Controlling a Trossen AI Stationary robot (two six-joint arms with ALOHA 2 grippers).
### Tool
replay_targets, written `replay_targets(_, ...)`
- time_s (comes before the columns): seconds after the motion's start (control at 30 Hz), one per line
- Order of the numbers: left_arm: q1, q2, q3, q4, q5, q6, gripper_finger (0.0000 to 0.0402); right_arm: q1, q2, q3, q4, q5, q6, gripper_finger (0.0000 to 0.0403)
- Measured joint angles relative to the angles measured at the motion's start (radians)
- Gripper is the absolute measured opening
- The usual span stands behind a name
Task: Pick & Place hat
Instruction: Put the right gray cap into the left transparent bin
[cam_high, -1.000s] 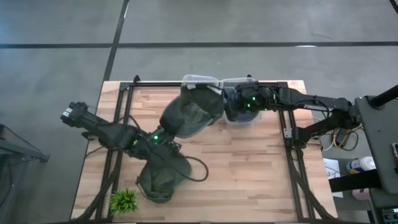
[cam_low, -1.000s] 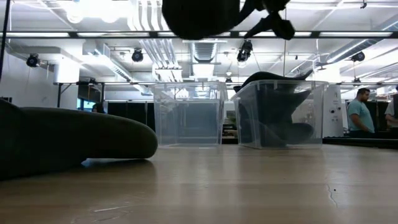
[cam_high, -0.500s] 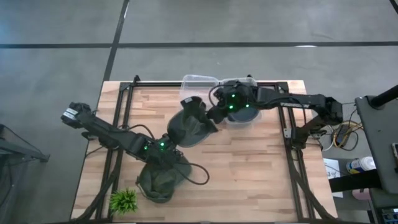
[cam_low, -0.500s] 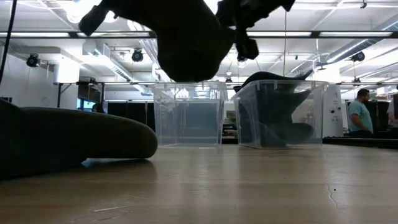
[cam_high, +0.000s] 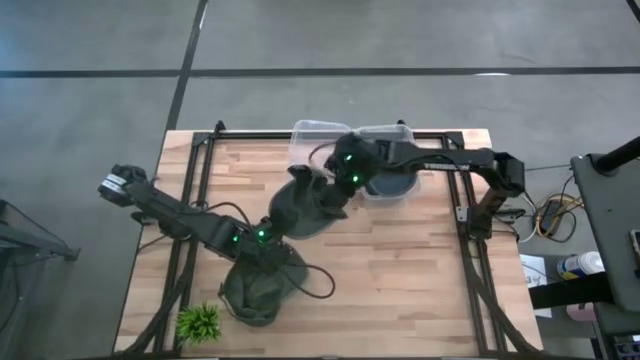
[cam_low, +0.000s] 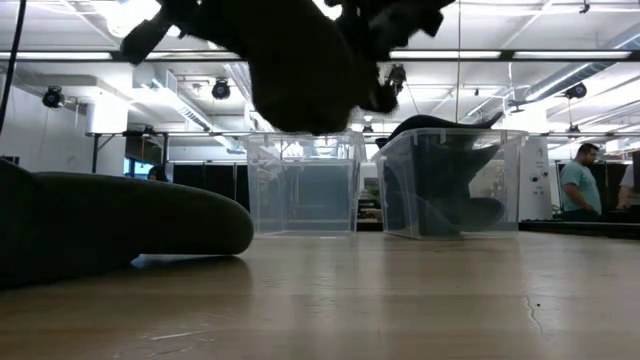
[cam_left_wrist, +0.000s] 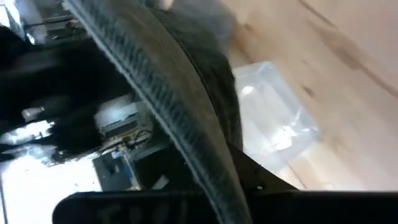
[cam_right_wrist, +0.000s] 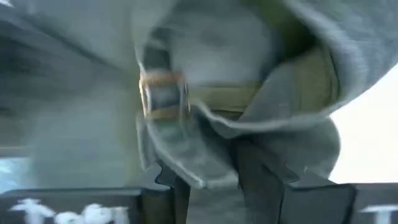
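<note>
A dark olive hat (cam_high: 303, 207) hangs in the air between my two grippers, above the middle of the table; the low view shows it high above the tabletop (cam_low: 300, 60). My left gripper (cam_high: 262, 236) is shut on its near-left side. My right gripper (cam_high: 345, 176) is shut on its far-right side. A second olive hat (cam_high: 260, 287) lies flat on the table near the near edge (cam_low: 110, 225). A third dark hat (cam_low: 440, 180) sits inside the right-hand clear bin (cam_high: 390, 170). My left gripper pinches the hat's stitched brim edge (cam_left_wrist: 214, 180), which runs down between my fingers; the exact spot is hidden at the picture's bottom. The hat is lifted clear of the table. My right gripper pinches a fold of the hat's cloth (cam_right_wrist: 208, 158) between its two fingers (cam_right_wrist: 264, 177), just below the buckled strap (cam_right_wrist: 163, 93). The hat is clear of the table.
Two clear plastic bins stand side by side at the far edge, the left one (cam_high: 318, 135) (cam_low: 303, 185) with nothing showing in it. A small green plant (cam_high: 198, 322) stands at the near-left corner. People stand in the room beyond the table (cam_low: 580, 180).
My right gripper has moved from over the right bin toward the table's left, reaching over the middle. The held hat has shifted away from the far edge toward the near left and hangs lower. My left gripper has moved slightly toward the near edge.
</note>
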Motion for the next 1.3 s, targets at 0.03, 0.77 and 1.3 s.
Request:
replay_targets(0.03, 0.000, 0.000, 0.013, 0.001, -0.009, 0.000, 0.0009, 0.001, 0.018, -0.001, -0.039, 0.003, -0.011, 0.0114)
replay_targets(0.77, 0.009, -0.005, 0.081, 0.007, -0.040, 0.003, 0.0009, -0.161, -0.325, -0.001, -0.195, 0.263, -0.040, 0.0109)
replay_targets(1.3, 0.037, 0.021, 0.078, 0.154, -0.015, 0.028, 0.0009, -0.013, -0.024, 0.019, 0.032, -0.032, 0.007, 0.0109)
